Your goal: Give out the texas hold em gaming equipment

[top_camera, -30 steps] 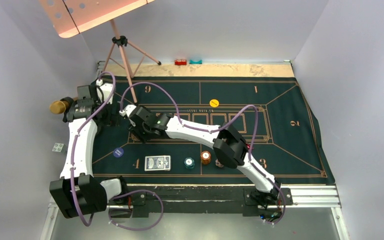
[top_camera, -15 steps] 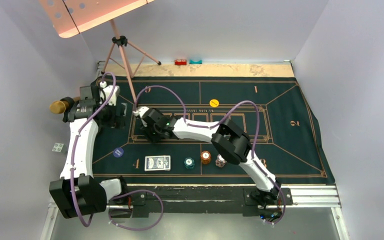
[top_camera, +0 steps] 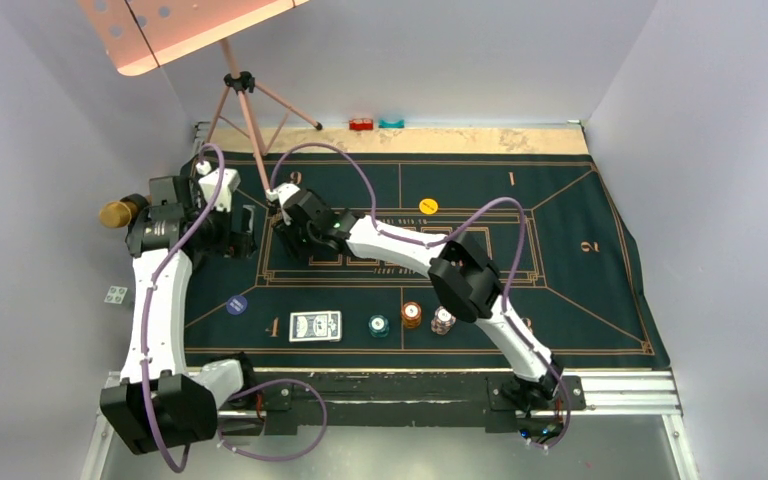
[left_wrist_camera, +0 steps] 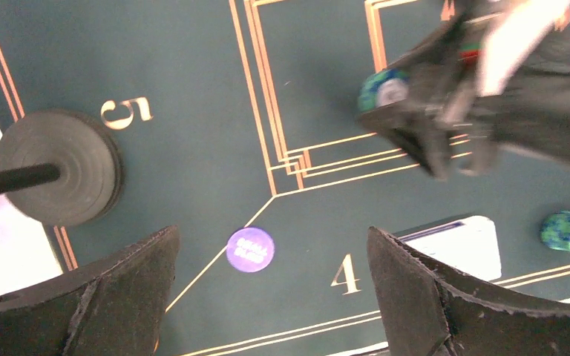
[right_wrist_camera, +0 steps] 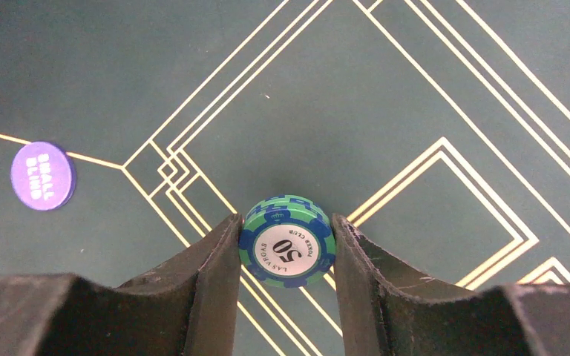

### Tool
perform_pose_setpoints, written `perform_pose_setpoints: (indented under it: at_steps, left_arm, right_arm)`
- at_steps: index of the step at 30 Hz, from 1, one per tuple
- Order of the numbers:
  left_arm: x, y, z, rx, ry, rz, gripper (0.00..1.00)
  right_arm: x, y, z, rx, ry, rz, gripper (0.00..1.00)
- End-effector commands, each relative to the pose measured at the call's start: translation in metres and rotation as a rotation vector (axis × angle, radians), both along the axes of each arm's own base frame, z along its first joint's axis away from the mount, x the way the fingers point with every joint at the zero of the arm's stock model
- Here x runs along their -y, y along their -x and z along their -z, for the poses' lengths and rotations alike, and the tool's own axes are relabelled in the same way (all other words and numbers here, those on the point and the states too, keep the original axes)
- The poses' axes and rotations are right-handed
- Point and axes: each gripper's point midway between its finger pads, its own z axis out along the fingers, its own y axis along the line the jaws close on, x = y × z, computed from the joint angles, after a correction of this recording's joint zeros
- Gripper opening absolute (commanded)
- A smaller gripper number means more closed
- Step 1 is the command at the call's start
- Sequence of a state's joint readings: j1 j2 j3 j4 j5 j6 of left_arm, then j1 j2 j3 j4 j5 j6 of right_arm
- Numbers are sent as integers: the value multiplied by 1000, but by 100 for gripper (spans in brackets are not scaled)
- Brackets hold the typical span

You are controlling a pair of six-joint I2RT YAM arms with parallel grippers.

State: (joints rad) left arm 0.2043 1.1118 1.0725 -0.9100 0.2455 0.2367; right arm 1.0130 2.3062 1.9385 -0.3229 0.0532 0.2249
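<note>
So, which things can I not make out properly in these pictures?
Blue-green chip, held in the right jaws: top view, hidden under the right wrist.
White-red chips: top view, too small to count.
Yellow disc: top view, print too small to read.
Card deck: left wrist view, glared white, corner covered by one of the left jaws.
</note>
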Motion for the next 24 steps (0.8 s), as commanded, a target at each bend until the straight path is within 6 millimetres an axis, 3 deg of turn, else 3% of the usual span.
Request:
perform_pose_setpoints:
  at_steps: [1, 8, 15, 20, 24]
  left_arm:
    - [32, -7, -51, 158, 157, 90, 100]
    - [61, -2, -79, 235, 280, 206, 100]
    - [67, 0, -95, 272, 307, 203, 100]
    - [62, -1, -106, 333, 286, 156, 100]
    - [55, -4, -105, 329, 266, 116, 100]
  right_arm:
    - [-10, 6, 11, -39, 44, -3, 29]
    - [-19, 16, 32, -56, 104, -8, 29]
    - [-26, 28, 45, -77, 133, -13, 31]
    - [-27, 34, 50, -84, 147, -18, 43]
    - [-29, 34, 38, -76, 129, -24, 60]
